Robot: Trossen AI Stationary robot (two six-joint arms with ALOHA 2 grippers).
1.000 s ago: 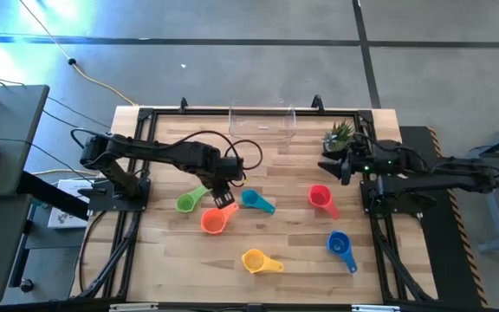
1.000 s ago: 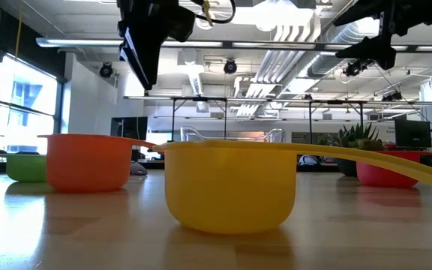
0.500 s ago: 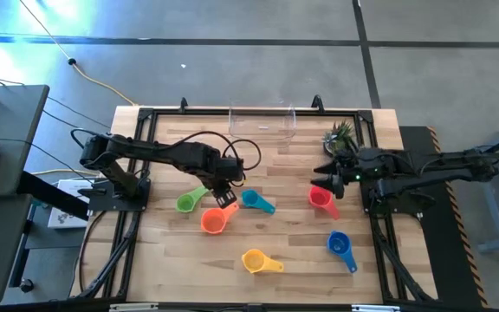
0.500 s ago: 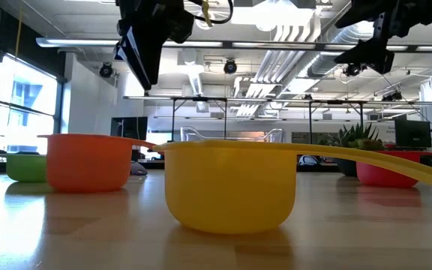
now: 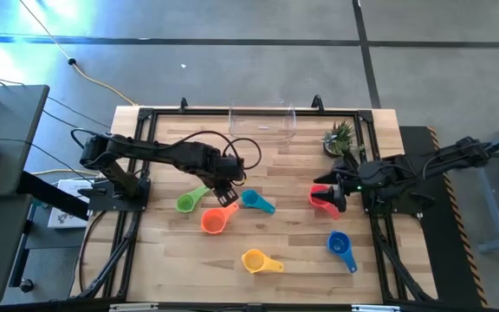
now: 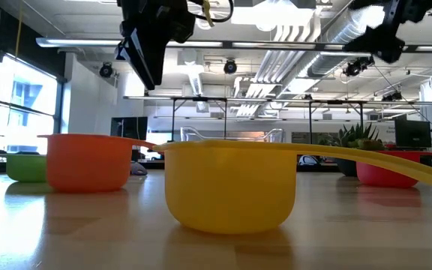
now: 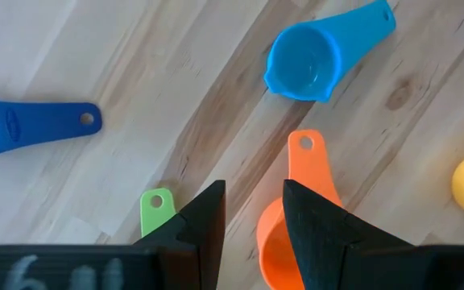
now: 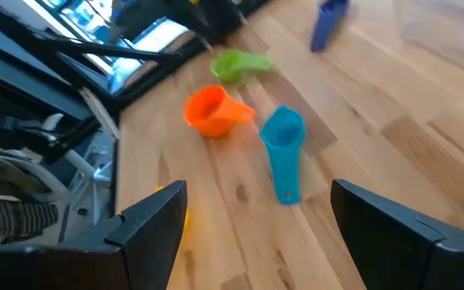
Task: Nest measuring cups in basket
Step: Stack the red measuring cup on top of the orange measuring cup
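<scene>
Six measuring cups lie apart, bases on the wooden table: green [image 5: 185, 203], orange [image 5: 212, 221], teal [image 5: 256, 201], red [image 5: 320, 198], blue [image 5: 340, 246] and yellow [image 5: 256, 260]. The left wrist view also shows a dark blue handle [image 7: 43, 122]. The clear basket [image 5: 262, 121] stands at the far edge. My left gripper [image 5: 226, 198] points down, open, well above the bare wood between the green handle [image 7: 155, 208] and the orange handle [image 7: 308, 163]. My right gripper [image 5: 333, 198] hangs open, high above the red cup [image 6: 387, 172], nothing between its fingers [image 8: 146, 224].
A small potted plant [image 5: 339, 135] stands at the far right, beside the basket. A black frame [image 5: 133, 208] borders the table on all sides. Bare wood lies between the cups and the basket.
My right gripper has swung from beside the plant toward the table's near edge and now hangs over the red cup, still open. The cups have stayed where they were.
</scene>
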